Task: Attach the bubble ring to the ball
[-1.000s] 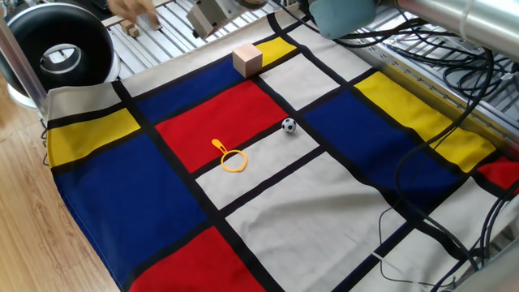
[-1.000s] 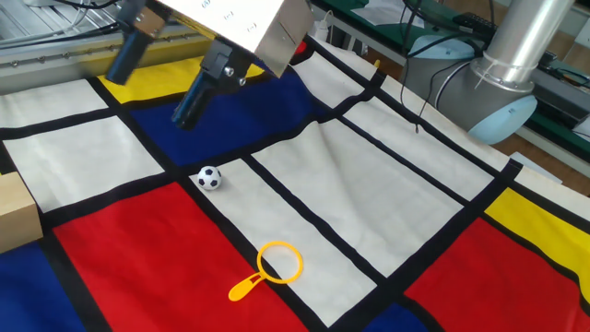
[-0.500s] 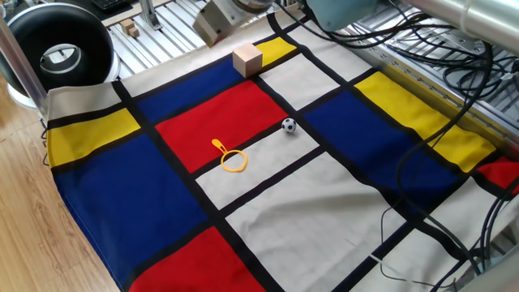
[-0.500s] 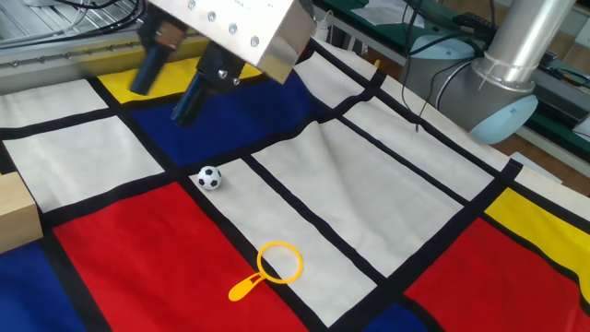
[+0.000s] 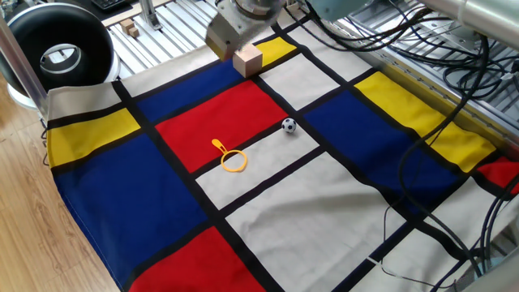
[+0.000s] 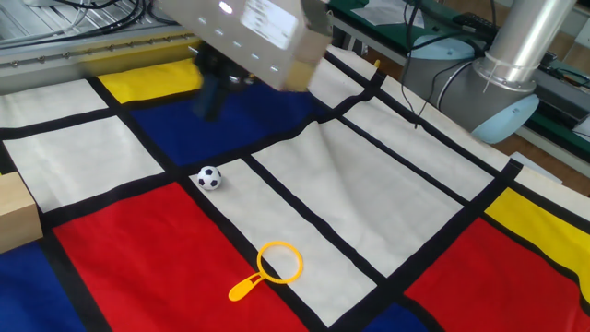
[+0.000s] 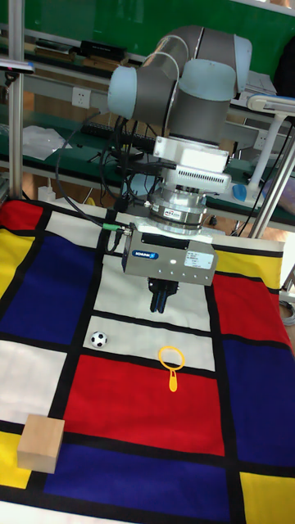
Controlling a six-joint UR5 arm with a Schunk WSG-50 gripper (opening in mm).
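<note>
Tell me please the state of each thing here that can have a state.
hand: above the cloth, holding nothing, fingers close together; whether fully shut is unclear.
bubble ring: lying flat on the cloth, free, apart from the ball.
ball: resting on the cloth, not inside the ring.
wooden cube: sitting flat on the cloth, untouched.
cloth: spread over the table, slightly wrinkled.

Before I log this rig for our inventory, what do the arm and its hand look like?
The arm has silver-grey tubes with pale blue joint caps. Black cables run along it. The hand has a boxy silver body with a small dark label, and dark fingers under it.
</note>
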